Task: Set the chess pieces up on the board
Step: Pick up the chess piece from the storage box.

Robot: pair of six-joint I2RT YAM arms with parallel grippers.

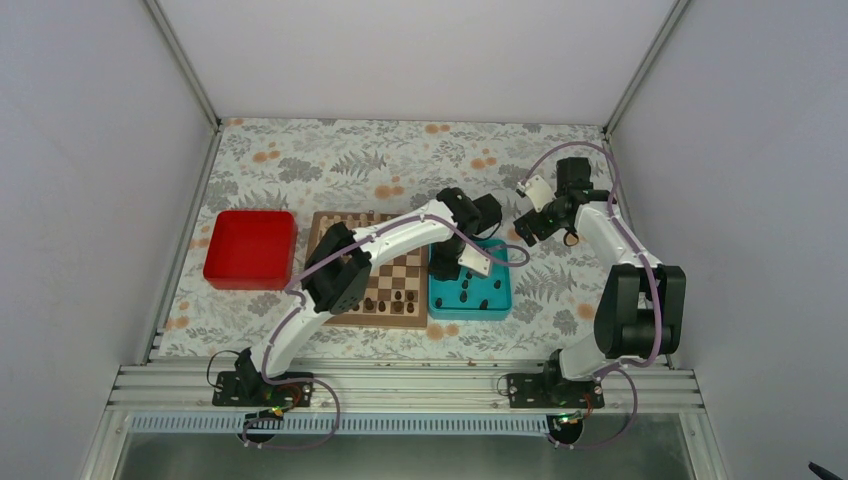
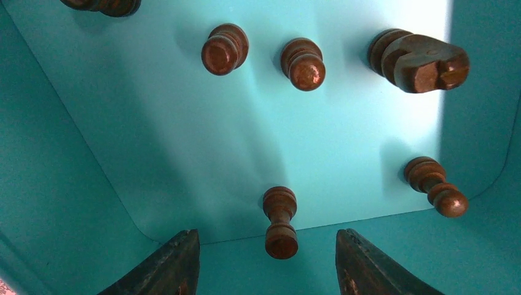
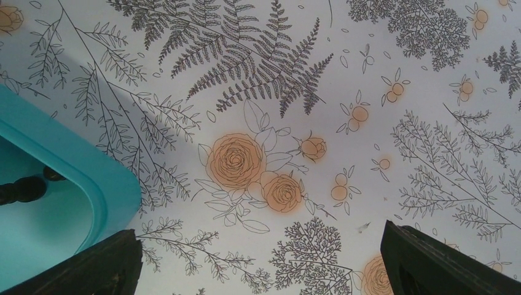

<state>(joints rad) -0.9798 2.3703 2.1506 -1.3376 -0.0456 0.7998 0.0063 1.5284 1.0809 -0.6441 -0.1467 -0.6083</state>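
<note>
The board (image 1: pixel 320 228) lies left of centre with dark chess pieces (image 1: pixel 395 299) along its near rows. More dark brown pieces lie in the teal tray (image 2: pixel 184 141). They include a knight (image 2: pixel 421 61) and a pawn (image 2: pixel 281 221) standing upright. My left gripper (image 1: pixel 450 262) hangs low over this tray. In its wrist view the left gripper (image 2: pixel 267 236) is open, and the pawn stands between the two fingers, touching neither. My right gripper (image 1: pixel 526 226) hovers right of the tray. The right gripper (image 3: pixel 261 232) is wide open over the flowered cloth and holds nothing.
A red tray (image 1: pixel 250 249) sits left of the board. The teal tray's corner (image 3: pixel 92 184) shows at the left of the right wrist view with a dark piece (image 3: pixel 24 187) inside. White walls close in the table on three sides.
</note>
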